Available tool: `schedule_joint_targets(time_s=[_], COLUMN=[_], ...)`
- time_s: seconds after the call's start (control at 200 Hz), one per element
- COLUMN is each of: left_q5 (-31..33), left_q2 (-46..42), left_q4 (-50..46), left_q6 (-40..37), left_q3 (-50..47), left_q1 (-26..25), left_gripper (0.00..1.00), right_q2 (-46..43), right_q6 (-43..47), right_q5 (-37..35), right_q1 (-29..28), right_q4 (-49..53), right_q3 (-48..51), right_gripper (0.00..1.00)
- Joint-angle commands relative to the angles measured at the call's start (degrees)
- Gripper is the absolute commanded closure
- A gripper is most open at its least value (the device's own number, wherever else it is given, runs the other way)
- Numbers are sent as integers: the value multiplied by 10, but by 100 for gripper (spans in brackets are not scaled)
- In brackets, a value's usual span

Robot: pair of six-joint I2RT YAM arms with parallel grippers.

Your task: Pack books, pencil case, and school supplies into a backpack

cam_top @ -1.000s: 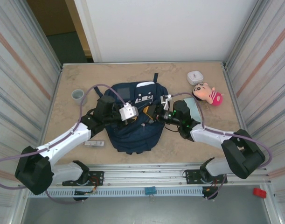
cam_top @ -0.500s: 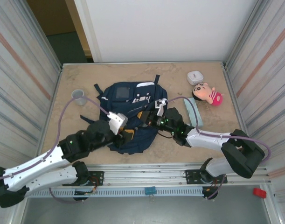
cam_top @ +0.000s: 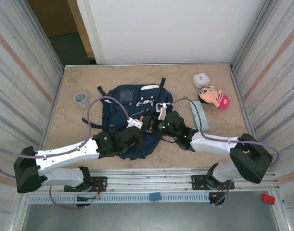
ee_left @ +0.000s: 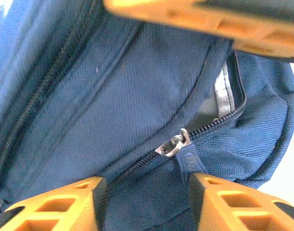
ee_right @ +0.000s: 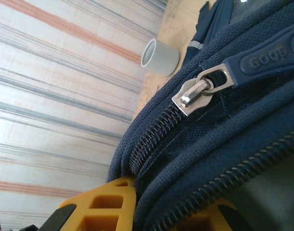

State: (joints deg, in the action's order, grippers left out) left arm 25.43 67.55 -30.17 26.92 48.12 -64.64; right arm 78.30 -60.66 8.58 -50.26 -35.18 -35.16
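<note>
Lying flat, navy backpack, white patches; zip partly open

- My overhead camera sits above and behind the arm bases. It looks steeply down on the whole table from well off, with the backpack mid-frame.
- My left wrist camera is very close to the backpack's fabric, looking out past its own orange fingers at a zipper pull.
- My right wrist camera lies low and equally close, facing across a zipper toward the grey cup and the striped side wall.
- All three views share the backpack.
</note>
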Motion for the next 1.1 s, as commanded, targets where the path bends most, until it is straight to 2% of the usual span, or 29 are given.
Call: schedule_joint_targets(time_s=[0.0,0.115,0.215,0.371,0.396,0.486,0.516,0.576,0.737,0.877,0.997,1.092], left_q5=[57,32,8,-62,-73,-104,-102,-76,67,104,139,153], left_q2=[1,-22,-52,-103,-110,-123,-122,-113,-55,6,38,50], left_q4=[36,49,50,82,95,132,135,133,79,41,45,45], left_q6=[-4,-15,-18,-17,-17,0,12,27,60,86,100,110], left_q3=[19,4,-17,-65,-72,-86,-85,-77,-32,5,20,24], left_q1=[2,15,27,55,56,55,51,29,-51,-61,-59,-44], left_gripper=[66,87,100,100,96,65,61,59,53,48,46,54], right_q2=[-8,-11,-13,-8,-6,2,6,11,18,15,9,2], right_q6=[38,47,51,49,48,45,43,41,34,34,34,38], right_q5=[7,8,25,51,51,56,58,62,68,72,75,76], right_q1=[-13,-6,13,28,28,25,23,23,22,21,19,19], right_q4=[-9,14,39,51,50,44,41,36,28,29,34,40], right_q3=[-36,-40,-43,-52,-53,-60,-62,-66,-68,-69,-69,-70], right_gripper=[94,94,94,95,95,95,95,94,94,94,94,94])
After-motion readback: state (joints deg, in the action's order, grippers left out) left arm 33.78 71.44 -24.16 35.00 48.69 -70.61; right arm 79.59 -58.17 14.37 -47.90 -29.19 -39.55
